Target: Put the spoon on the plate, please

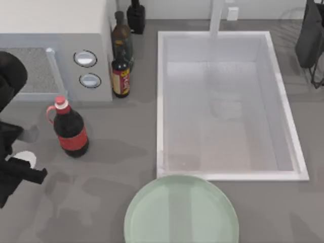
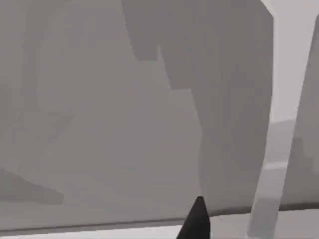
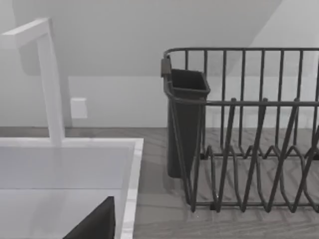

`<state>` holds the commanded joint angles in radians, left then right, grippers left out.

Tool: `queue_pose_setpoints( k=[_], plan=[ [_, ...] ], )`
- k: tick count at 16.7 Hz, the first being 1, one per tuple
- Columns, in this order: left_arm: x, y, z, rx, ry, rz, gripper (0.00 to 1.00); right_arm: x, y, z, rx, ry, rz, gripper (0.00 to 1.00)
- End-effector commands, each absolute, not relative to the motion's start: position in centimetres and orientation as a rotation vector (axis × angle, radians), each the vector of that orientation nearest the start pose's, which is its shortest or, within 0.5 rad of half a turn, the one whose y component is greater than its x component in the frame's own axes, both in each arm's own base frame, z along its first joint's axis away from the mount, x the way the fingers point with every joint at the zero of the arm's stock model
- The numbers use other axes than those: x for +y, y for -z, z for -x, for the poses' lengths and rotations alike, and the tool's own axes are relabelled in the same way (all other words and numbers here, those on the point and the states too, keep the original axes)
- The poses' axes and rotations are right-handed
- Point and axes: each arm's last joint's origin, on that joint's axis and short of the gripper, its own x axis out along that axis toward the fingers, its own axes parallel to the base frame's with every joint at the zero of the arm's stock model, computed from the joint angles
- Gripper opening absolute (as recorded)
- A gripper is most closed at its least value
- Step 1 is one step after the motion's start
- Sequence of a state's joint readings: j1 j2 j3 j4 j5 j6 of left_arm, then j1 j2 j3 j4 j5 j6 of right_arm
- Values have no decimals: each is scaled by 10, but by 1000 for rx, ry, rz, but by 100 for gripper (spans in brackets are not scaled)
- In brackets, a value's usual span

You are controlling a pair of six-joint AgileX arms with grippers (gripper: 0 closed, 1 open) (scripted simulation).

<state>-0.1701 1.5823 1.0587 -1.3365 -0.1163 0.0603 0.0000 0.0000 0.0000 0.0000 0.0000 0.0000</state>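
Note:
The spoon's white oval bowl (image 1: 25, 158) shows at the table's far left, right against the black fingers of my left gripper (image 1: 23, 171); its handle is hidden by the arm, so I cannot tell whether it is held. One dark fingertip (image 2: 196, 221) shows in the left wrist view against plain grey surfaces. The pale mint-green plate (image 1: 152, 212) lies at the front centre of the table, well to the right of the spoon. My right arm (image 1: 310, 35) is out of the top view, its wrist camera facing the dish rack.
A cola bottle (image 1: 70, 130) stands just right of the left gripper. A microwave (image 1: 55, 45) and several dark bottles (image 1: 121, 66) are at the back left. The white sink (image 1: 162, 101) with its tap (image 3: 50, 79) fills the middle. The wire dish rack (image 3: 249, 129) is at the back right.

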Motion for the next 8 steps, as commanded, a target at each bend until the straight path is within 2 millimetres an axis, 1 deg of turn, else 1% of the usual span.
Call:
queue_pose_setpoints(
  k=[4,8],
  plan=[
    [-71,-195,-220,1882,-194,-272,0,-1,-160,-106,0,0,0,100],
    [-108,-192,-206,1792,-512,-166,0,-1,-160,-106,0,0,0,100]
  ],
)
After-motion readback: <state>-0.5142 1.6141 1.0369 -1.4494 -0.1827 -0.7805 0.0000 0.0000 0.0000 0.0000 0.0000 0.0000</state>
